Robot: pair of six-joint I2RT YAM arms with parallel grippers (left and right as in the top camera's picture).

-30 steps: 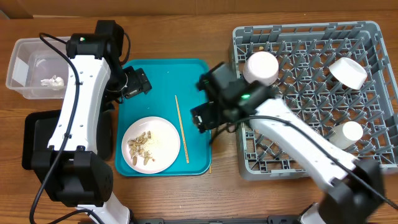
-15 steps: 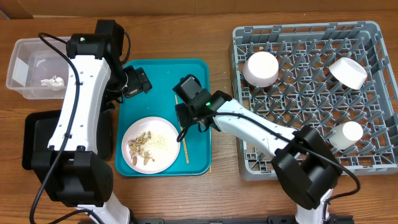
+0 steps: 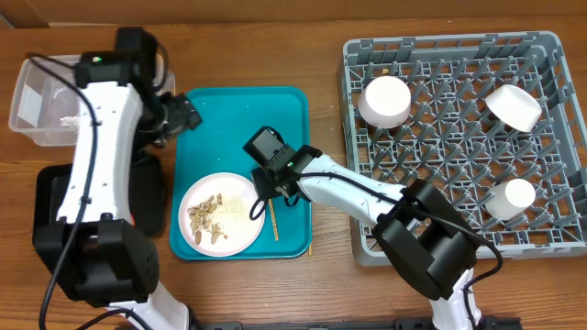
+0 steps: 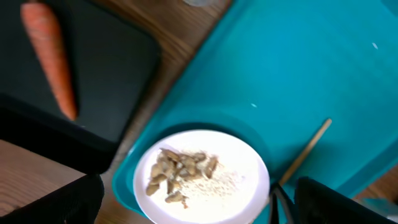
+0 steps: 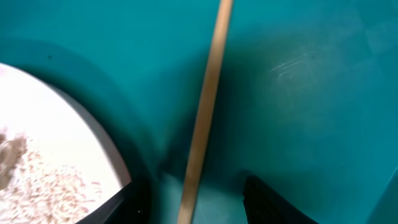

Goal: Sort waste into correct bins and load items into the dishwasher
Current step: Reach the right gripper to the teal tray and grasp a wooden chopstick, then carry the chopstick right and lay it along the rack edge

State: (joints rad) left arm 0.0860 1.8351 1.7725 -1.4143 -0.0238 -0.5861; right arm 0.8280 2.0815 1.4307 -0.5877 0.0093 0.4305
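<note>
Meanwhile, at centre frame, the right end effector [image 5: 194,205] straddles a thin, pale wooden chopstick [image 5: 208,93] lying straight on the teal tray [image 3: 284,110], jaws parted, gripping nothing.

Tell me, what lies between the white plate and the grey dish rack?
In the overhead view, a wooden chopstick on the teal tray, with the right gripper over it, then a strip of table.
</note>
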